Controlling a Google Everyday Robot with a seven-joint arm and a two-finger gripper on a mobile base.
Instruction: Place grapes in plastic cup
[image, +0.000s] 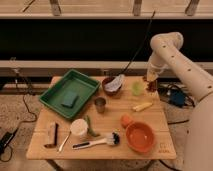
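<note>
My gripper (150, 80) hangs at the table's back right, just right of the plastic cup (137, 88), a small pale green translucent tumbler standing upright. The gripper is shut on the grapes (152, 87), a dark red-brown cluster that dangles below the fingers, beside the cup's rim and a little above the table. The white arm reaches in from the right side.
A yellow banana-like piece (142, 106) lies in front of the cup. A dark red bowl with something white in it (112, 85) is left of it. Also on the table: a grey metal cup (100, 104), green tray (70, 92), white container (78, 127), orange bowl (139, 136), brush (97, 142).
</note>
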